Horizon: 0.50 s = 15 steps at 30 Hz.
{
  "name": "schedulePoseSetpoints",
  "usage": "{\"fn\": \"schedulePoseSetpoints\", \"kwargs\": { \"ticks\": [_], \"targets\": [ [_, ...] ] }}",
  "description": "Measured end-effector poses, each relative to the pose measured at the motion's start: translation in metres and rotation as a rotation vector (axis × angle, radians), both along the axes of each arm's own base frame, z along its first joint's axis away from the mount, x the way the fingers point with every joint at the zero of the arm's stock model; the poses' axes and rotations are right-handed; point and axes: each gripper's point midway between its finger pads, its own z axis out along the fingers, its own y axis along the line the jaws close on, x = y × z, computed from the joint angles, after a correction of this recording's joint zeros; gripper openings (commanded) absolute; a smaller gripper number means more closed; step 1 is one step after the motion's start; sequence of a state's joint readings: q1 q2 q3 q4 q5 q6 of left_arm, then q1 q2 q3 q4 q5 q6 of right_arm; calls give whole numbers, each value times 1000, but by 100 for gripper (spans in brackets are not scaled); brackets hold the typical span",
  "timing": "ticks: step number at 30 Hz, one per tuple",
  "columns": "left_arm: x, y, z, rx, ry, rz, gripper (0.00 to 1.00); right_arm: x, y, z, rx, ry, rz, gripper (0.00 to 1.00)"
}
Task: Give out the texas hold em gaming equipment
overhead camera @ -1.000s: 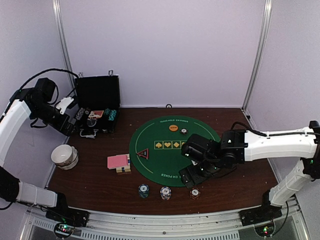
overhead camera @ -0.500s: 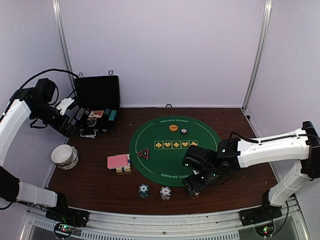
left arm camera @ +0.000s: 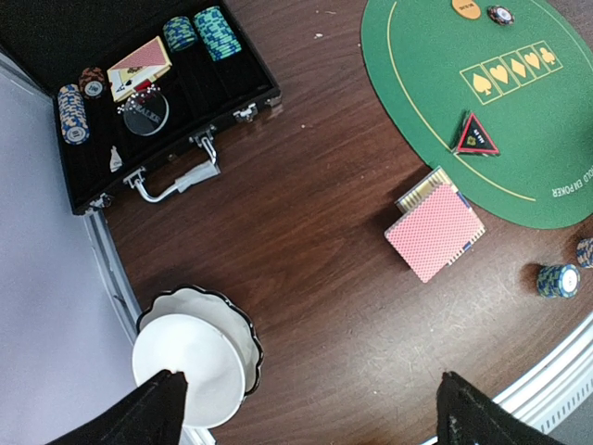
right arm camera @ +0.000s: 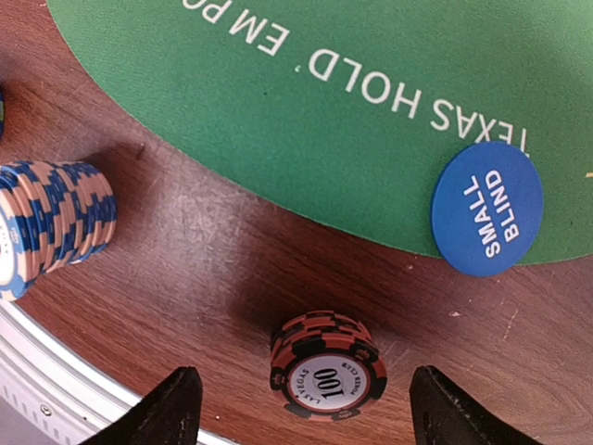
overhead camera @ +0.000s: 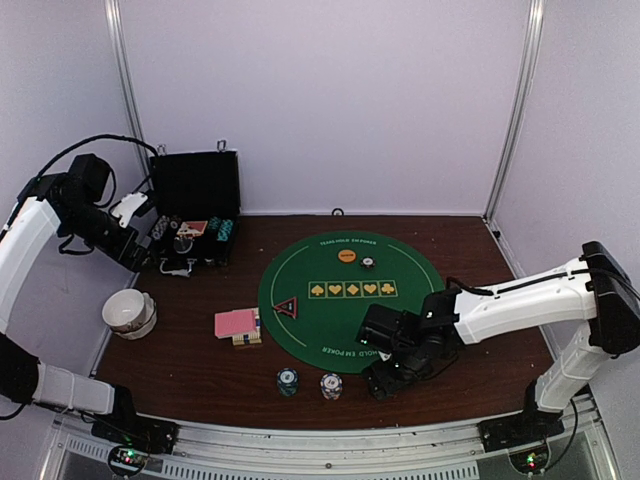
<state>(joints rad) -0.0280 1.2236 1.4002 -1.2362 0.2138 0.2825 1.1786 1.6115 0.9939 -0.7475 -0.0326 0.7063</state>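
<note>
One red-black chip stack [right arm camera: 328, 364] — stripe-edged, marked 100 — between right gripper's [right arm camera: 306, 394] parted jaws; left gripper's [left arm camera: 310, 389] also apart.

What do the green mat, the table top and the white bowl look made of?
Green mat: likely felt or thin fabric, matte, fine weave, printed letters.
Table top: dark wood or wood-look laminate, visible grain, slight sheen.
White bowl: probably glazed ceramic, smooth, dark scalloped rim.
</note>
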Motion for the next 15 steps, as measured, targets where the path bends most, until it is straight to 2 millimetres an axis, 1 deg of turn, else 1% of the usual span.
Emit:
{"fn": "schedulePoseSetpoints", "kwargs": {
  "ticks": [8,13,15],
  "targets": [
    [0,0,0,0,0,0,98,-1,3,-6,8,14,1,75],
    [0,0,1,-1,-2,0,98,0,0,-11,-2,21,-5,73],
    [1,0,3,-1,-4,0,98,0,-1,-11,-5,22,-6,71]
  ]
}}
